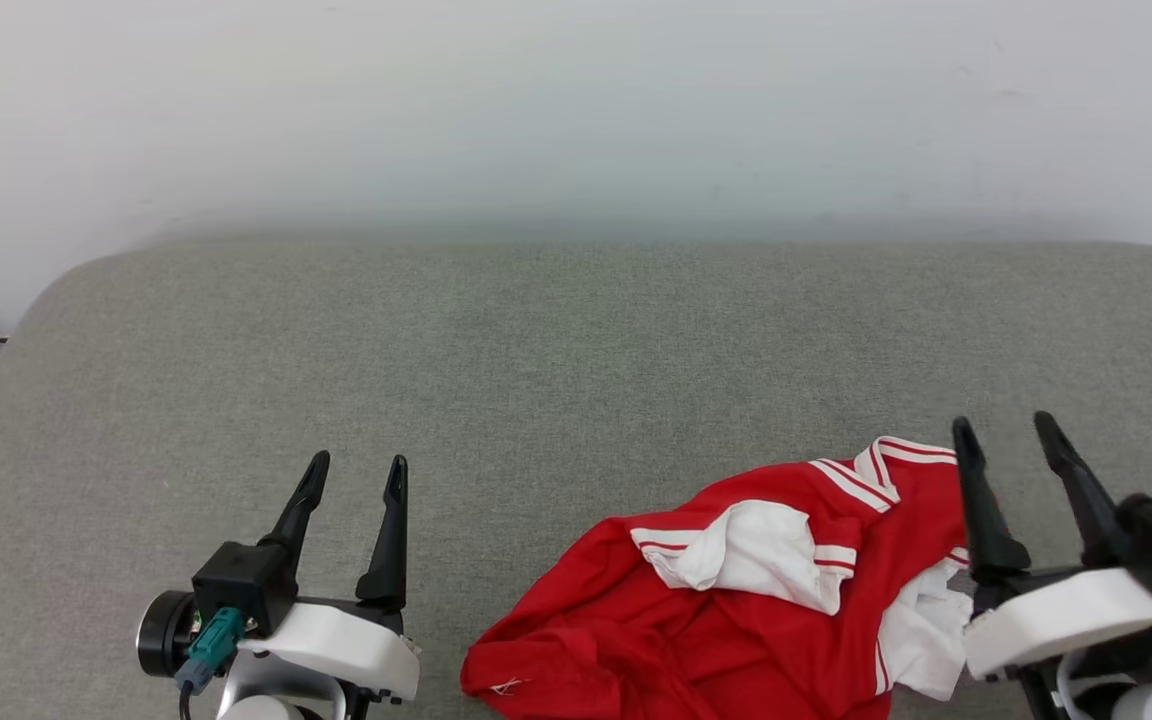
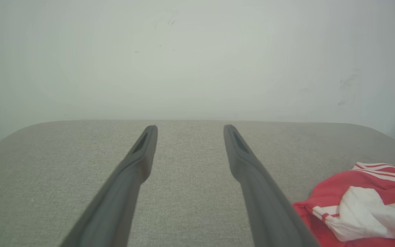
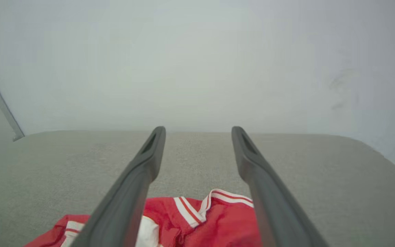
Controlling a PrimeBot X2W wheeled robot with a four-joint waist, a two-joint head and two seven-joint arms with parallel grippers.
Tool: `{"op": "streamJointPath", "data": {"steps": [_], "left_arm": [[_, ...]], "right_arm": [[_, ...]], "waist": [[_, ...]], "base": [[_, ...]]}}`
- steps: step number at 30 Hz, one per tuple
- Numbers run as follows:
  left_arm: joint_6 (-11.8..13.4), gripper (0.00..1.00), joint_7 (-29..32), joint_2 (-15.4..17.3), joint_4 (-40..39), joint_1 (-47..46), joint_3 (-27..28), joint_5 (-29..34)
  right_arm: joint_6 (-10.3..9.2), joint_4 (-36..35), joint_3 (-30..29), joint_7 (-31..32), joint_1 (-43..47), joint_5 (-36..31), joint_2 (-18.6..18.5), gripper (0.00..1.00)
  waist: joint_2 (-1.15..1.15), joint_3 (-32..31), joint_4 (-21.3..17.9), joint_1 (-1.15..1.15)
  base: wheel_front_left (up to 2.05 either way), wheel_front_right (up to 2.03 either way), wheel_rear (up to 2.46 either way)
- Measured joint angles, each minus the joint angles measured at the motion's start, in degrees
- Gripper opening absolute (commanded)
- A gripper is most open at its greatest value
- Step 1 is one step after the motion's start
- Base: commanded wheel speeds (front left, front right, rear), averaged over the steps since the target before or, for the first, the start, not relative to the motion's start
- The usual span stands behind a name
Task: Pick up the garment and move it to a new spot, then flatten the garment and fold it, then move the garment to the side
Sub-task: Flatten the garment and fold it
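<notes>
At the left, the left claw (image 1: 359,462), two long dark tapered fingers on a white wrist, stands over a bare part of the wide grey worktop (image 1: 576,350), which is covered with coarse woven fabric and has rounded corners. Its fingers are apart and nothing is between them. Behind the worktop is a plain white wall (image 1: 576,100) with faint scuff marks.

More to the right, at the near edge of the worktop, lies the garment (image 1: 726,640), a bright red, white-sleeved jersey of thin smooth knit with white, red-striped trim. It is crumpled in a loose heap, with its white sleeves showing in the middle and at its right side. I judge it to be light, very soft and a little slippery; it will probably hang and stretch when lifted. A good place to take hold seems to be the striped band at the far top of the heap, because the doubled edge gives the fingers more to pinch than one layer of cloth.

At the right, the right claw (image 1: 1003,423) is above the right edge of the garment, fingers also spread and holding nothing; whether it touches the cloth I cannot tell
</notes>
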Motion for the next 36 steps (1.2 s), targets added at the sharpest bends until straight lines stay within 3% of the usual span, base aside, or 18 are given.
{"op": "streamJointPath", "data": {"steps": [6, 12, 19, 26, 33, 34, 35, 36], "left_arm": [[0.0, 1.0, 0.5, 0.8, 1.3, -0.1, -1.7, 1.0], [-0.8, 1.0, 7.8, 1.7, 2.3, -4.8, -8.6, 1.5], [-1.1, 1.0, 19.6, 3.7, 2.7, -12.6, -22.9, -4.5], [-1.1, 1.0, 31.2, 9.3, 3.2, -19.0, -37.7, -13.8], [-1.1, 1.0, 37.9, 15.0, 4.5, -25.5, -49.4, -17.5], [-1.1, 0.89, 38.2, 15.6, 4.7, -26.4, -50.3, -17.9], [-1.1, 0.47, 38.4, 16.0, 5.0, -27.3, -51.2, -18.2], [-1.1, 0.24, 38.7, 16.4, 5.2, -28.2, -52.3, -18.4]], "right_arm": [[0.0, -5.1, -4.9, 3.2, 5.4, -0.5, 0.0, 1.0], [0.0, -8.4, -5.4, 6.0, 8.4, -1.5, 0.0, 1.0], [0.0, -10.4, -4.8, 8.6, 9.4, -1.8, 0.0, 1.0], [0.0, -10.9, -3.8, 9.5, 9.3, -1.3, 0.0, 1.0], [0.0, -10.6, -3.3, 9.4, 8.4, -0.6, 0.0, 1.0], [0.0, -10.6, -3.2, 9.3, 8.3, -0.5, 0.0, 1.0], [0.0, -10.4, -3.2, 9.1, 8.1, -0.2, 0.0, 1.0], [0.0, -10.3, -3.1, 9.1, 8.0, -0.1, 0.0, 1.0]], "waist": [[0.0, -0.4, -1.6, 0.0], [0.0, 0.3, -3.3, 0.0], [0.0, 2.5, -5.1, 0.0], [0.0, 5.0, -6.8, 0.01], [0.0, 7.8, -7.8, 0.01], [0.0, 8.1, -7.9, 0.01], [0.0, 8.5, -8.0, 0.01], [0.0, 8.7, -8.1, 0.01]], "base": [[0.0, 0.0, 0.0], [0.0, 0.0, 0.0], [0.0, 0.0, 0.0], [0.0, 0.0, 0.0], [0.0, 0.0, 0.0], [0.0, 0.0, 0.0], [0.0, 0.0, 0.0], [0.0, 0.0, 0.0]]}}
